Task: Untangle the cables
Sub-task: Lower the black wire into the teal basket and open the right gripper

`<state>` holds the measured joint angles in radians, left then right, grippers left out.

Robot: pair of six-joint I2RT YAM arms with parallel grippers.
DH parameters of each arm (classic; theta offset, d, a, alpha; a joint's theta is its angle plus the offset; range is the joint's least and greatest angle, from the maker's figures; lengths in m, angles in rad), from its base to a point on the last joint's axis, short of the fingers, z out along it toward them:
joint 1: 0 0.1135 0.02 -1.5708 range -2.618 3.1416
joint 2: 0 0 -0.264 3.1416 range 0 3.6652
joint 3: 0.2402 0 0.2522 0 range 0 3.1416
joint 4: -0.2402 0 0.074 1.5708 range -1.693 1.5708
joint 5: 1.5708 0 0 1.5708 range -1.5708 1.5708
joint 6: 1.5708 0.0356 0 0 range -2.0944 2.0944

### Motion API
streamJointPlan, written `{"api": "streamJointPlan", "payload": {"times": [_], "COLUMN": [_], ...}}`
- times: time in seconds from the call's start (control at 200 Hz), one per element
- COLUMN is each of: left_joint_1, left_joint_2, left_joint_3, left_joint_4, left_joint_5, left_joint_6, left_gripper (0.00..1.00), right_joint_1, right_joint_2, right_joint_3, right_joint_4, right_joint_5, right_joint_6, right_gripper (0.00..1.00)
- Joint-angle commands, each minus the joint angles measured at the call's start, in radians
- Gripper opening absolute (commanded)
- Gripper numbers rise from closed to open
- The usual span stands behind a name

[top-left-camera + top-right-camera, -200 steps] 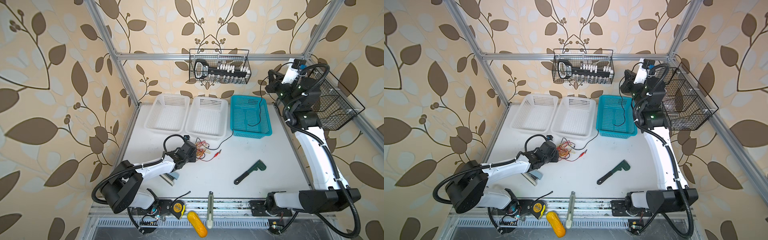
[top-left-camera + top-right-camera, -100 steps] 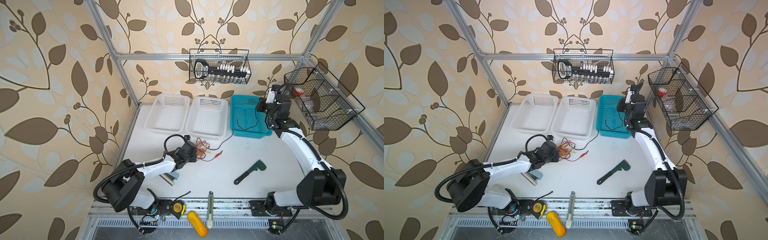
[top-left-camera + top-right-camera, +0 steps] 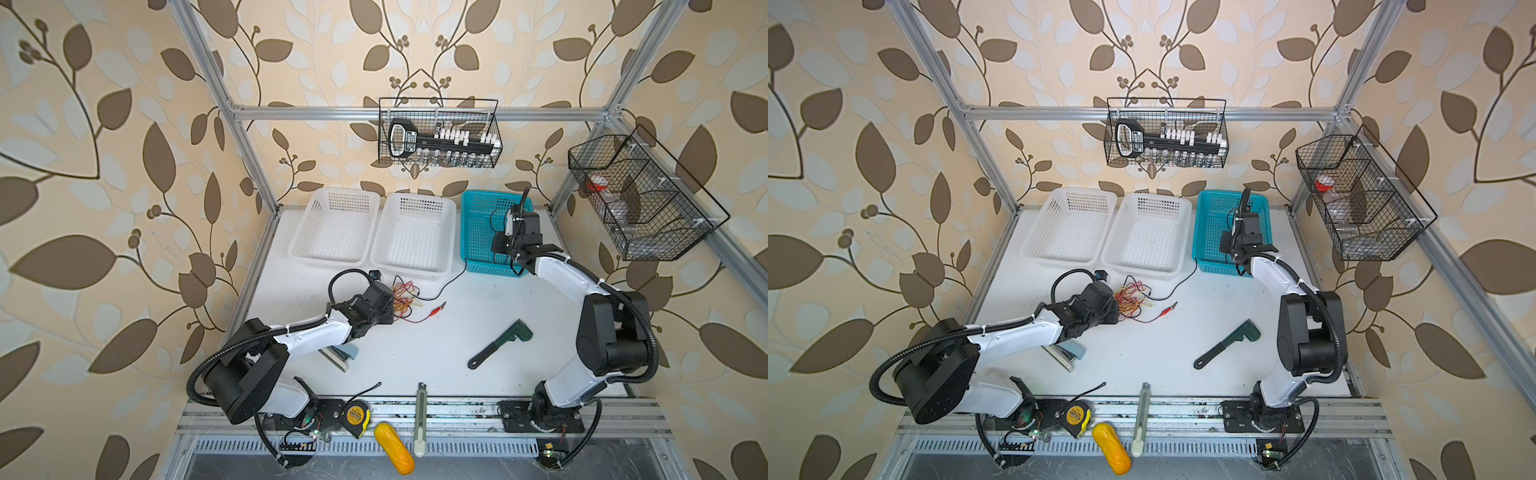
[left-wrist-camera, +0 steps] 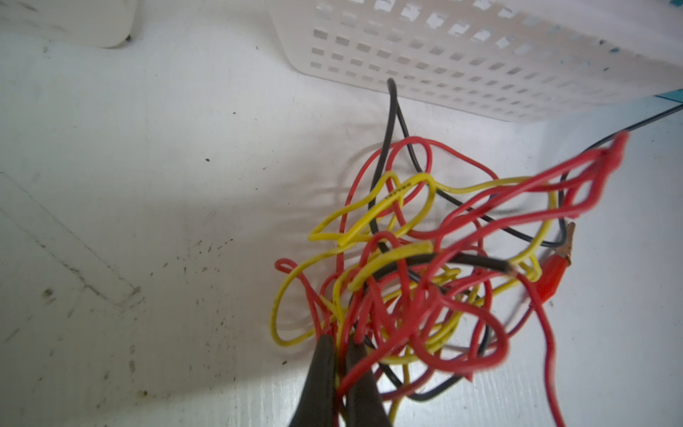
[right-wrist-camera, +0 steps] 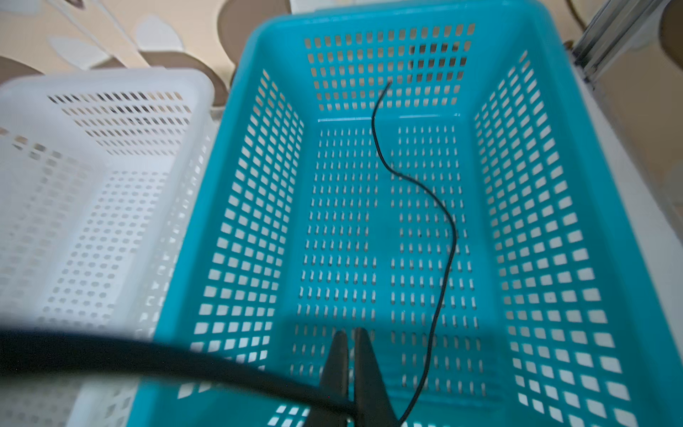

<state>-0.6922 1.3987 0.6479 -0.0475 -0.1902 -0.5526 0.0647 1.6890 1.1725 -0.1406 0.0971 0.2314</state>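
Two grips: left fingers (image 4: 321,369) pinch the tangle (image 4: 417,281); right fingers (image 5: 338,362) look closed on the black cable (image 5: 449,236) above the basket (image 5: 388,16), 1 o'clock. Pulling apart may cinch knots.

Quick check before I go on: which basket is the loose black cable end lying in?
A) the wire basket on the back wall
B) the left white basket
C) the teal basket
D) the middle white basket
C: the right wrist view shows the black cable snaking across the floor of the teal basket, its tip up by the far wall.
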Motion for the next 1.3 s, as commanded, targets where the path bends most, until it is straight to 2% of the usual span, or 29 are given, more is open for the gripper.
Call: {"api": "streamJointPlan", "payload": {"times": [0.0, 0.145, 0.41, 0.7, 0.855, 0.945, 1.095, 1.215, 1.295], "left_joint_1": [0.007, 0.007, 0.008, 0.007, 0.008, 0.008, 0.007, 0.008, 0.007], "left_joint_2": [-0.039, -0.040, -0.037, -0.023, -0.022, -0.023, -0.024, -0.019, -0.016], "left_joint_3": [-0.004, -0.002, 0.007, 0.019, 0.015, 0.013, 0.007, 0.005, 0.003], "left_joint_4": [0.015, 0.012, 0.000, 0.000, 0.006, 0.007, 0.009, 0.014, 0.018], "left_joint_5": [0.011, 0.010, 0.012, 0.019, 0.023, 0.023, 0.023, 0.023, 0.023], "left_joint_6": [0.004, 0.005, 0.011, 0.017, 0.016, 0.016, 0.016, 0.014, 0.014], "left_gripper": [0.00, 0.00, 0.00, 0.00, 0.00, 0.00, 0.00, 0.00, 0.00], "right_joint_1": [0.000, 0.003, 0.003, 0.003, 0.003, -0.010, -0.042, -0.017, 0.011], "right_joint_2": [0.047, 0.104, 0.063, -0.031, -0.081, -0.094, -0.122, -0.145, -0.155], "right_joint_3": [0.065, 0.101, 0.062, 0.010, -0.020, -0.035, -0.073, -0.069, -0.064], "right_joint_4": [-0.054, -0.075, -0.028, -0.001, 0.009, -0.003, 0.001, -0.087, -0.165], "right_joint_5": [-0.007, -0.016, -0.039, -0.112, -0.187, -0.214, -0.323, -0.274, -0.152], "right_joint_6": [-0.003, -0.002, 0.005, 0.000, 0.008, 0.037, 0.089, 0.043, 0.002], "right_gripper": [0.01, 0.05, 0.41, 0.59, 0.66, 0.67, 0.68, 0.71, 0.71]}}
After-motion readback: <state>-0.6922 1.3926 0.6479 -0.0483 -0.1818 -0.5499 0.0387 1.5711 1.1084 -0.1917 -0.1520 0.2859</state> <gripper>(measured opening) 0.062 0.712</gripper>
